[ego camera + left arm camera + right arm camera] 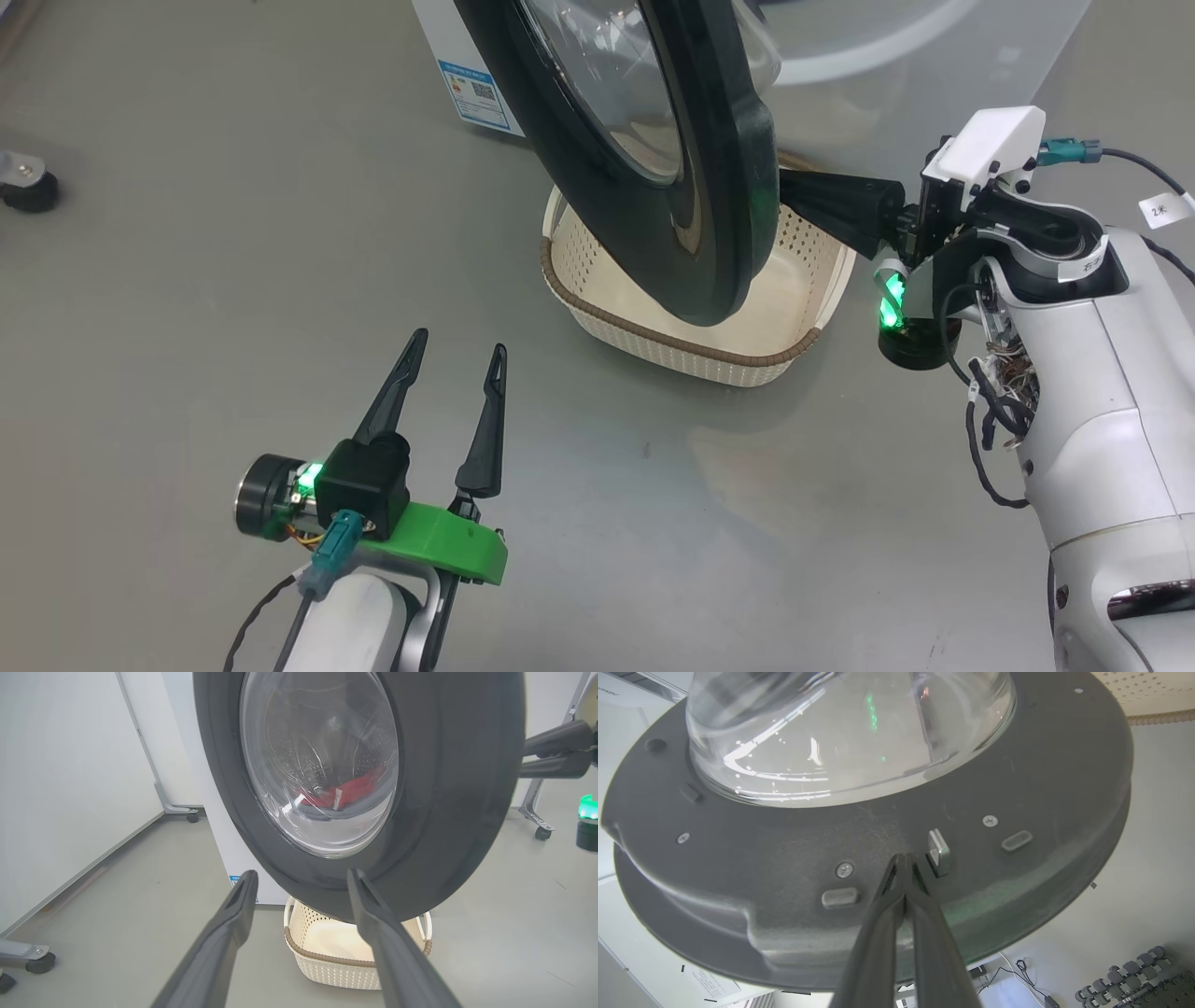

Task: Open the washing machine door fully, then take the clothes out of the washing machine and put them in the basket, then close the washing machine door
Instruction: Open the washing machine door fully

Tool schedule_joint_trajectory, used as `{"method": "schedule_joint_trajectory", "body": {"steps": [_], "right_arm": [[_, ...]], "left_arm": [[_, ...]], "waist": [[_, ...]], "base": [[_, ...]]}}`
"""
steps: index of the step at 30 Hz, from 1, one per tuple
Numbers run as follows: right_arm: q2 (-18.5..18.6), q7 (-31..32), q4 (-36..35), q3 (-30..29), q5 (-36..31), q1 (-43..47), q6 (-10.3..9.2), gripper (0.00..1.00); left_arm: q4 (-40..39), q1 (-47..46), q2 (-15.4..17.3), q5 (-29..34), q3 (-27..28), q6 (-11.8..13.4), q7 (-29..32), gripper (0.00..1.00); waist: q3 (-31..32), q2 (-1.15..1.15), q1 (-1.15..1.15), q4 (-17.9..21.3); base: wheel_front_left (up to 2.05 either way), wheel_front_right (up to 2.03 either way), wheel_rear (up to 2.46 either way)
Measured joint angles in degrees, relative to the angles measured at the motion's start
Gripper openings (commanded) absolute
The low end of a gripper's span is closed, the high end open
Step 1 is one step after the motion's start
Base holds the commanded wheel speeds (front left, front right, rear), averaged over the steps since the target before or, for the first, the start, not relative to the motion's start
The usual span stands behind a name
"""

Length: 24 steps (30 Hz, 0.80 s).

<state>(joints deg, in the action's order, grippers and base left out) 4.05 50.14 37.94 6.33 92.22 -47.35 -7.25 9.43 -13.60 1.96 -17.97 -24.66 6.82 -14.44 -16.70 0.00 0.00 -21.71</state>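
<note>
The washing machine door (pixel 719 187) stands partly open, its black rim hanging over the cream basket (pixel 597 271) on the floor. My right gripper (pixel 786 189) comes in from the right, shut, with its tips against the door's inner face (pixel 1017 788) beside the metal latch (pixel 938 851). My left gripper (pixel 459 343) is open low at the left, apart from the door and holding nothing. In the left wrist view, the red clothes (pixel 355 788) show through the door's glass (pixel 317 742), lying in the drum. The white washing machine (pixel 233 858) stands behind the door.
A blue label (pixel 478 93) is on the machine's lower front. A wheeled stand foot (pixel 37 961) sits at the left by a white wall panel, and another caster (pixel 542 833) at the right. Grey floor lies open around the basket (pixel 336 956).
</note>
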Motion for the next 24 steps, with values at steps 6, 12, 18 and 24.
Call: {"method": "schedule_joint_trajectory", "body": {"steps": [6,12,18,24], "right_arm": [[0.4,1.1,-1.0,2.2,6.3,1.3,0.0,0.0],[0.1,1.7,-2.8,5.9,12.0,2.8,0.0,0.0],[0.1,0.9,-4.3,9.9,14.1,4.0,0.0,0.0],[0.1,-1.5,-6.2,13.9,15.9,5.3,0.0,0.0]], "left_arm": [[0.0,0.2,0.0,0.0,-0.3,0.0,0.0,1.0],[0.0,0.4,0.0,0.0,-0.9,0.0,0.0,1.0],[0.1,0.5,0.0,0.0,-0.9,0.0,0.0,1.0],[0.3,1.2,0.0,0.0,-0.9,0.0,0.0,1.0]], "waist": [[-0.1,0.0,0.0,-0.1],[0.2,0.0,0.0,-0.5],[0.7,0.0,0.0,-0.8],[1.1,0.0,0.0,-1.1]], "base": [[0.0,0.0,0.0],[0.0,0.0,0.0],[0.0,0.0,0.0],[0.0,0.0,0.0]]}}
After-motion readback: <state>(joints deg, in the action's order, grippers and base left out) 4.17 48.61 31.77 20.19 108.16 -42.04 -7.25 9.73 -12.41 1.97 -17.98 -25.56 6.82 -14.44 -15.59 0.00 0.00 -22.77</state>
